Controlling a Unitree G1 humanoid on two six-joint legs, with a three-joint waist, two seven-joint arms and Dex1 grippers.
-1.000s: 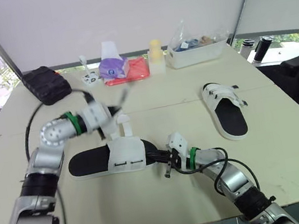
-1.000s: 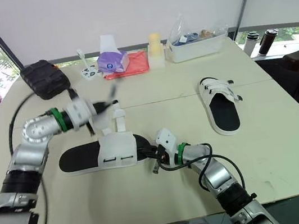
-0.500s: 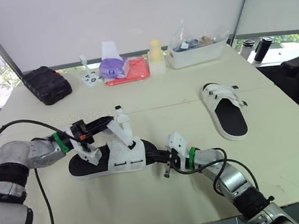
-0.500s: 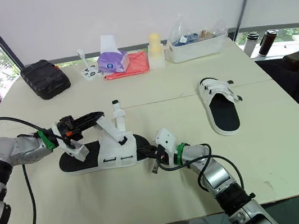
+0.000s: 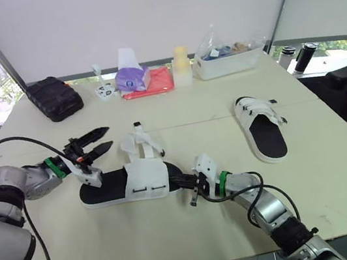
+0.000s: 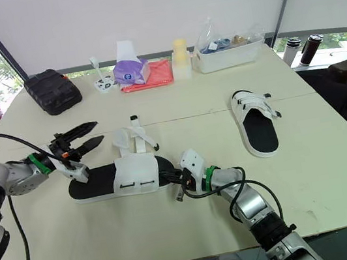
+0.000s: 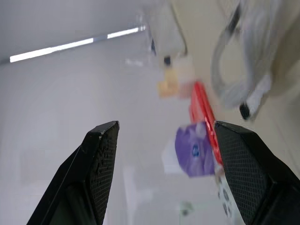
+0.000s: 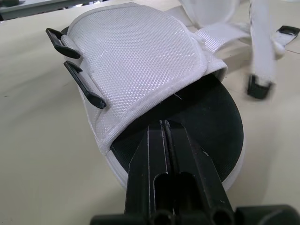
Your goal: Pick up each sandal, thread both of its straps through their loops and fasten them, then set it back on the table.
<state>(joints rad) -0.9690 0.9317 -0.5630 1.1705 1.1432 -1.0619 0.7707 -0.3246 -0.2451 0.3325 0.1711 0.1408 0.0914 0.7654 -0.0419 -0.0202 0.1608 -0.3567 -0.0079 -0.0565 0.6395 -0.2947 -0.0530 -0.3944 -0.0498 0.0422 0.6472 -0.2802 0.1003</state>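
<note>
Sandal (image 5: 129, 183) number one lies flat on the tabletop (image 5: 223, 112) toward its 6 o'clock edge, heel to 9 o'clock and toe to 3 o'clock. Its two white straps (image 5: 141, 142) are unthreaded and sprawl loose off the flap toward 12 o'clock. The two black loops (image 8: 77, 70) on the flap's 6 o'clock side hold nothing. The right hand (image 5: 183, 182) meets the sandal at its 3 o'clock end. Its fingers are pressed together, with their tips touching the black footbed just under the flap's edge. The left hand (image 5: 104, 137) hovers at the sandal's 10 o'clock, above the heel, fingers spread wide and gripping nothing. The second sandal (image 5: 262, 128) lies well apart at 2 o'clock, straps across its upper.
</note>
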